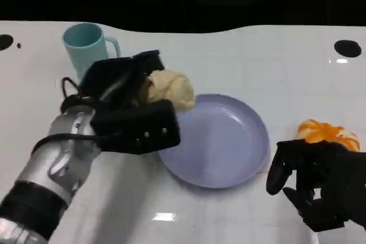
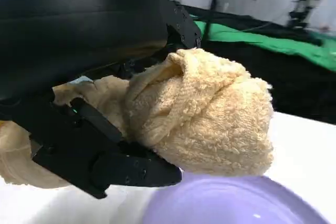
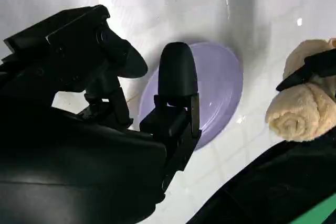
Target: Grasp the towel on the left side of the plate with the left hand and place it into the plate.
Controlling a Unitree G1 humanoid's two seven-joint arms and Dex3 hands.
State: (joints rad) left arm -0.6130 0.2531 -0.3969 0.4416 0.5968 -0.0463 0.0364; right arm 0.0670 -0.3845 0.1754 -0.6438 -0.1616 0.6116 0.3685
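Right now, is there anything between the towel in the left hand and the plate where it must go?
Nothing visible. The left hand holds the towel at the plate's left rim, and the plate's surface is bare. The cup stands behind, out of the path.

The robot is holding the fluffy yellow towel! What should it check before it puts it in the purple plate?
1. Left hand grips the towel: ok.
2. Towel lifted off the table: ok, by the left wrist view.
3. Towel over the middle of the plate: not ok, it hangs at the plate's left rim.
4. Plate bare inside: ok.
5. Right hand away from the plate: ok.
6. Cup and orange out of the path: ok.
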